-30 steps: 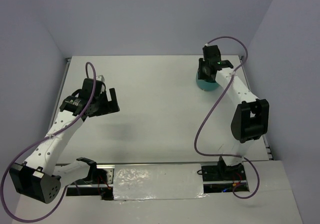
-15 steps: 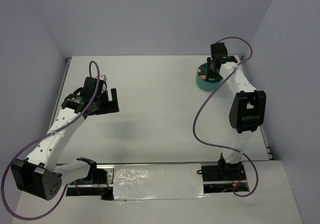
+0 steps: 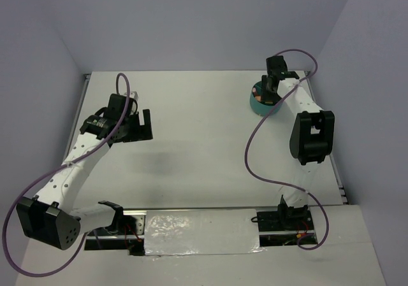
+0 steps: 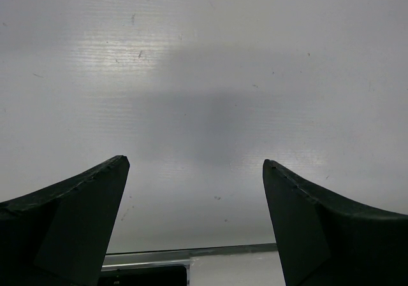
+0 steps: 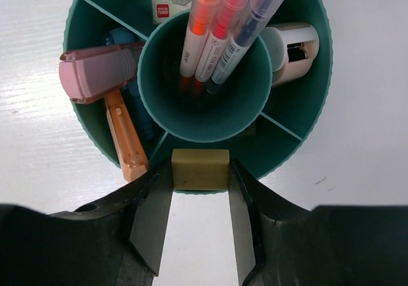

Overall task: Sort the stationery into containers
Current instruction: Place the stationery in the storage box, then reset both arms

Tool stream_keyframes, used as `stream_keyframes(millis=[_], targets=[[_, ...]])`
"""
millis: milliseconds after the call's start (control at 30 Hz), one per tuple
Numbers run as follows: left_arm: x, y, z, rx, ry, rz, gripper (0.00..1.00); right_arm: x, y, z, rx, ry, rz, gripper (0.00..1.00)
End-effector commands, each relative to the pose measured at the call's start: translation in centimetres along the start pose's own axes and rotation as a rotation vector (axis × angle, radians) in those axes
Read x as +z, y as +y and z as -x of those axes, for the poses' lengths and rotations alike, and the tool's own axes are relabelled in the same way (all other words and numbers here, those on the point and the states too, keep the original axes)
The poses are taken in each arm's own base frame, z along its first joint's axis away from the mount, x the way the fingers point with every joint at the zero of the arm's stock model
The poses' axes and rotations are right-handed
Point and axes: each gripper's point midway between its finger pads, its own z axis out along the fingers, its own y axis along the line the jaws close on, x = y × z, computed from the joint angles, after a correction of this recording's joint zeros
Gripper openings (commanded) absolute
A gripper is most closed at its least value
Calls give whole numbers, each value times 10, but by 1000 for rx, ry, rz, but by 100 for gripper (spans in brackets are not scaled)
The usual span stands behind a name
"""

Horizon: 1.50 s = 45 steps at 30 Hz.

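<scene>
Since a second ago the right arm has swung slightly right, uncovering more of the teal cup (image 5: 287, 149), which stands at the far right of the table (image 4: 204, 57). A tan eraser (image 5: 199, 166) sits at the cup's near rim, pinched in the right claw (image 5: 200, 175). Pens (image 5: 210, 31) stand in its centre tube. The left claw (image 4: 195, 162) gapes wide above the table's left side.
</scene>
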Motion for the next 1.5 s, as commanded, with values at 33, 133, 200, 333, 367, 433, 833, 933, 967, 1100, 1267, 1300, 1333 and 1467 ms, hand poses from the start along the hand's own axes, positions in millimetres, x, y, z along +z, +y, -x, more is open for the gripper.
stream_keyframes(millis=[33, 133, 200, 333, 367, 433, 833, 933, 967, 1100, 1267, 1300, 1333, 1467], targets=[[-5, -5, 20, 3, -58, -19, 99, -8, -5, 21, 14, -58, -5, 53], [-7, -6, 21, 1, -62, -22, 99, -9, -7, 22, 16, -60, -14, 58], [-7, -7, 23, 1, -64, -25, 99, -12, -10, 25, 27, -67, -14, 61], [-10, -6, 29, 4, -76, -15, 99, -26, -14, 32, 41, -77, -13, 61], [-14, -6, 35, 6, -91, -9, 99, -32, -12, 34, 59, -83, 0, 61], [-24, 3, 53, -7, -116, 62, 99, -63, -3, 41, 104, -121, 75, 61], [-82, 7, 165, -68, -349, 165, 99, -263, -6, -3, 235, -382, 326, 100], [-83, 5, 165, -90, -350, 158, 99, -302, -23, -19, 204, -425, 291, 100], [-90, 6, 164, -98, -367, 153, 99, -320, -28, -23, 192, -462, 293, 100], [-90, 24, 139, -148, -395, 197, 99, -362, -47, -48, 166, -520, 243, 100], [-107, 51, 105, -211, -463, 255, 99, -378, -57, -78, 199, -537, 234, 100], [-102, 56, 95, -214, -447, 275, 99, -379, -57, -79, 208, -536, 235, 100], [-106, 59, 91, -221, -459, 278, 99, -382, -57, -81, 209, -541, 238, 100], [-103, 69, 75, -211, -423, 324, 99, -391, -62, -80, 205, -568, 227, 100]])
